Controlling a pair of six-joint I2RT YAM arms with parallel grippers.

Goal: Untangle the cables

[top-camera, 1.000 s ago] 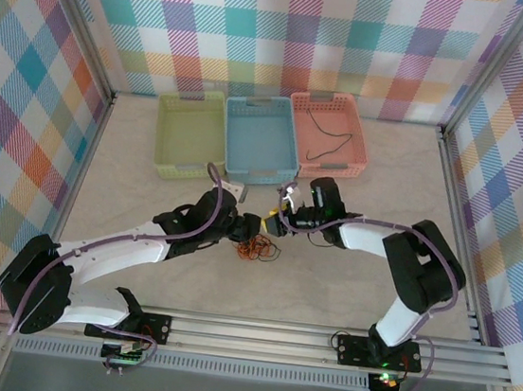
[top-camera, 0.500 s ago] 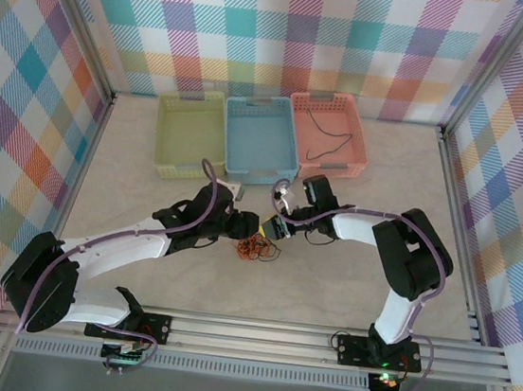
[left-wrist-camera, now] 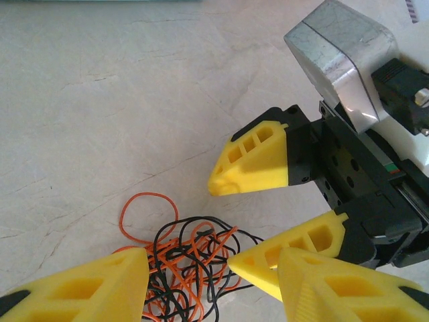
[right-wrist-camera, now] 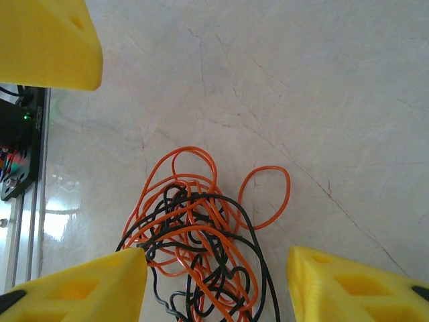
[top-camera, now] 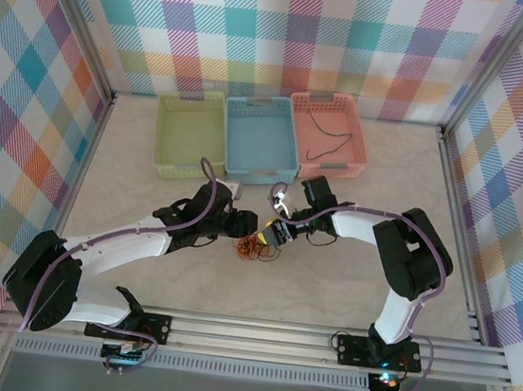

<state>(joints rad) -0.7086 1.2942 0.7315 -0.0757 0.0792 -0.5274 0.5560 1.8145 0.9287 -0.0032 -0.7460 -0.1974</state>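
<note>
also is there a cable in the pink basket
Yes, a thin black cable lies inside the pink basket.

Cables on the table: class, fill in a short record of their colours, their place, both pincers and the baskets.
Cables: orange and black, one tangled clump on the table
Left pincer: open, above the clump
Right pincer: open, facing the left one over the clump
Baskets: green basket, blue basket, pink basket, far side; black cable in the pink one
</note>
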